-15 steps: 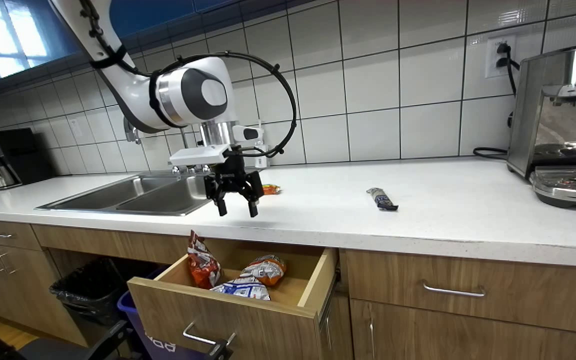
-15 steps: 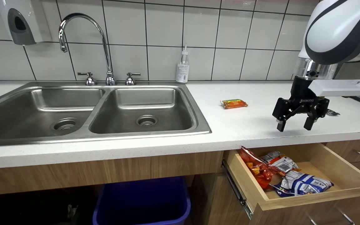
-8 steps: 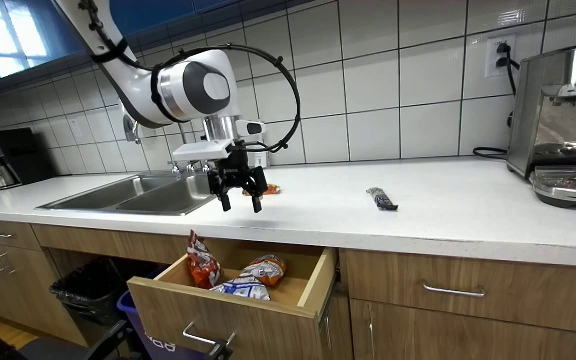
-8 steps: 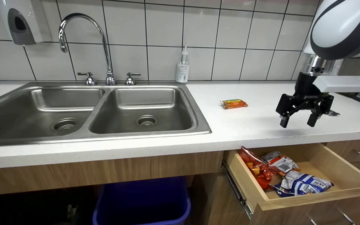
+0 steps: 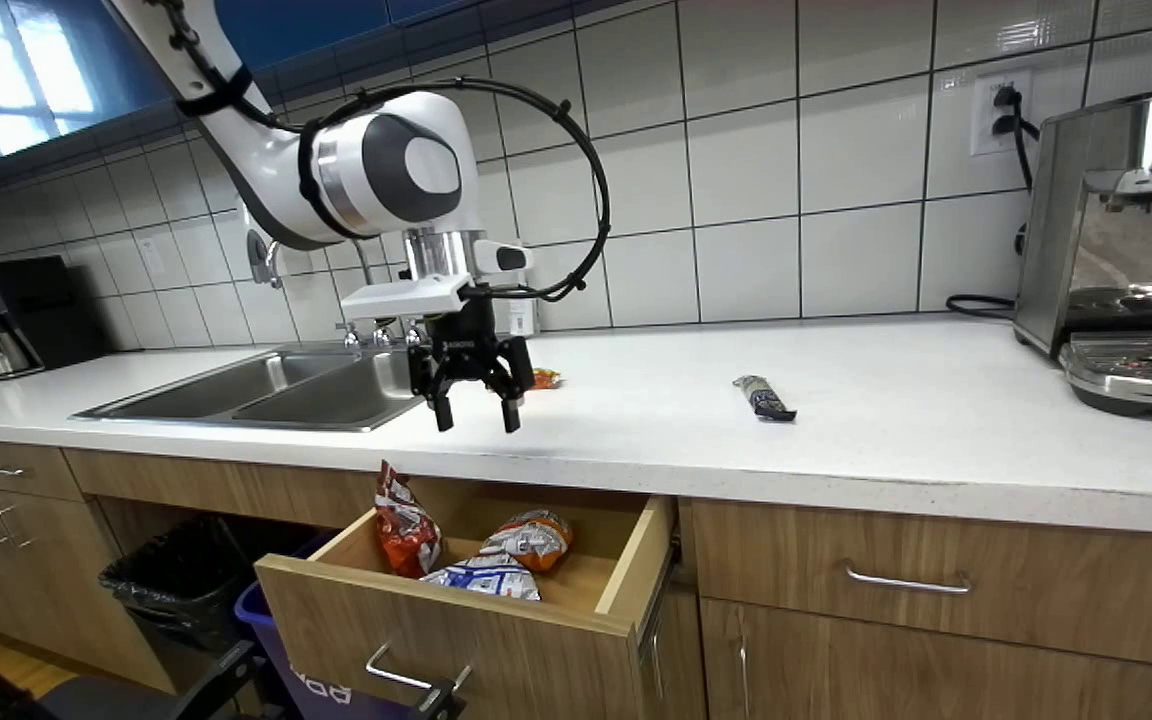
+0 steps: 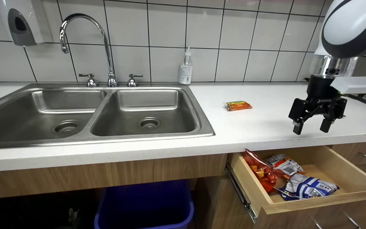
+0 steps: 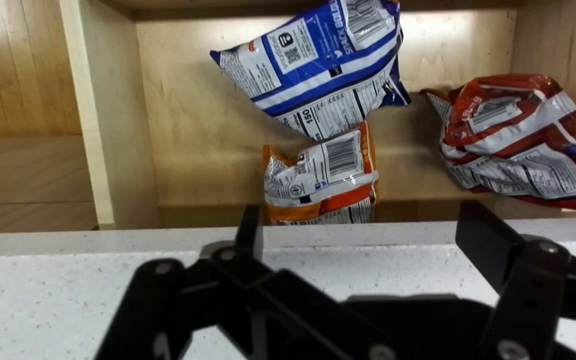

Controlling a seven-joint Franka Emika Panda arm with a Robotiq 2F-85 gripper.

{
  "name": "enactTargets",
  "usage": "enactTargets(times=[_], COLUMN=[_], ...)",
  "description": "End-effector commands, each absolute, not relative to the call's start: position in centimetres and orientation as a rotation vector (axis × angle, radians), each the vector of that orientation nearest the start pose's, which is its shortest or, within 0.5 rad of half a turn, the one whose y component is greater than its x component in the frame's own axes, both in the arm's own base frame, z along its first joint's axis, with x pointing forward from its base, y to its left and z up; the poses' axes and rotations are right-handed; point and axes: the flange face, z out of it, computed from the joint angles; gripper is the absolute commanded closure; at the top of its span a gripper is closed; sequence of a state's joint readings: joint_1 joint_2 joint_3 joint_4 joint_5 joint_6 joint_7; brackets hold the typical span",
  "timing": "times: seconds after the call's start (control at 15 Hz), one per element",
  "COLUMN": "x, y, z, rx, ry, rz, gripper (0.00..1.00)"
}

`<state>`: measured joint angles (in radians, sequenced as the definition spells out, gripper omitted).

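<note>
My gripper [image 5: 477,416] hangs in the air over the front of the white counter, its fingers wide apart and nothing between them. In the wrist view the gripper [image 7: 360,222] lies over the counter's front edge. Just beyond that edge is a pulled-out wooden drawer [image 6: 354,175]. Inside lie a blue and white bag [image 7: 323,65], an orange and white bag [image 7: 320,182] and a red bag [image 7: 518,137], which leans up at the drawer's side. The orange bag, partly hidden by the counter edge, appears nearest the gripper in the wrist view.
On the counter [image 5: 916,430] lie an orange packet [image 6: 238,105] and a dark and silver wrapper [image 5: 764,398]. A double sink [image 6: 148,136], a soap bottle [image 6: 186,68] and a coffee machine [image 5: 1136,260] stand around. Bins, one blue [image 6: 143,203], are below the counter.
My open gripper rose a little, then came down slightly, drifting right in an exterior view. The bags, drawer and packets have not moved.
</note>
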<state>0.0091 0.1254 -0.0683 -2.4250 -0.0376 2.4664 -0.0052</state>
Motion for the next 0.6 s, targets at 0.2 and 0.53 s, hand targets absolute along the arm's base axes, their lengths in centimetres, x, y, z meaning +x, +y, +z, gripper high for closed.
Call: enactTargets(times=[0.2, 0.53], x=[44.6, 41.9], y=[-3.5, -2.8], z=[26.1, 25.3], rx=[-3.145, -3.133], ry=[-0.037, -0.003], rz=[0.239, 0.278], gripper=[0.0, 0.0])
